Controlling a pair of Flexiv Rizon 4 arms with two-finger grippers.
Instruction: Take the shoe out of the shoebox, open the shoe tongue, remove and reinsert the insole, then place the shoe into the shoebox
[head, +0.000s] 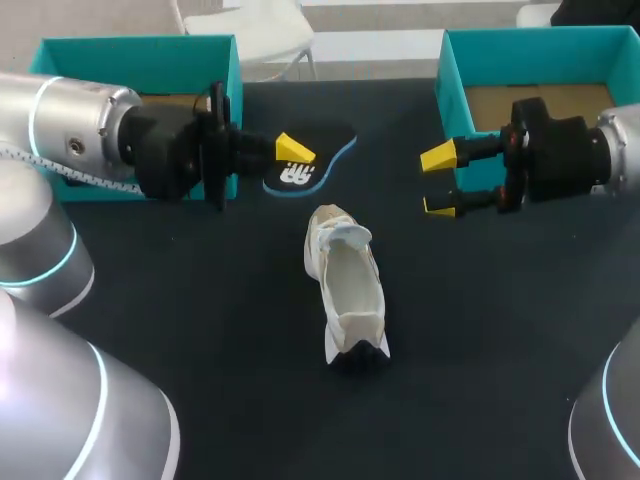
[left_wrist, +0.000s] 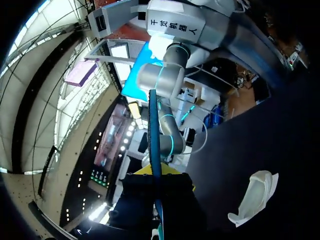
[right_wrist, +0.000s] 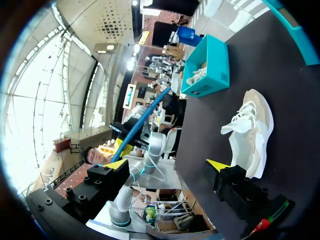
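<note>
Shows white shoe (head: 345, 290) standing mid-way across the black table (head: 200, 300), outside both teal boxes: left shoebox (head: 140, 60) and right shoebox (head: 540, 45) at the far corners. Catches left gripper (head: 290, 152) clamped on the dark, blue-edged insole (head: 325, 140) just beyond the shoe, and right gripper (head: 438, 182) spread wide, holding nothing, beside the right shoebox.

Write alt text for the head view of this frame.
A white shoe lies in the middle of the dark table, opening upward. The left gripper holds a black, blue-edged insole just beyond it; the right gripper hangs open. The left teal box and right teal box stand at the far corners.
</note>
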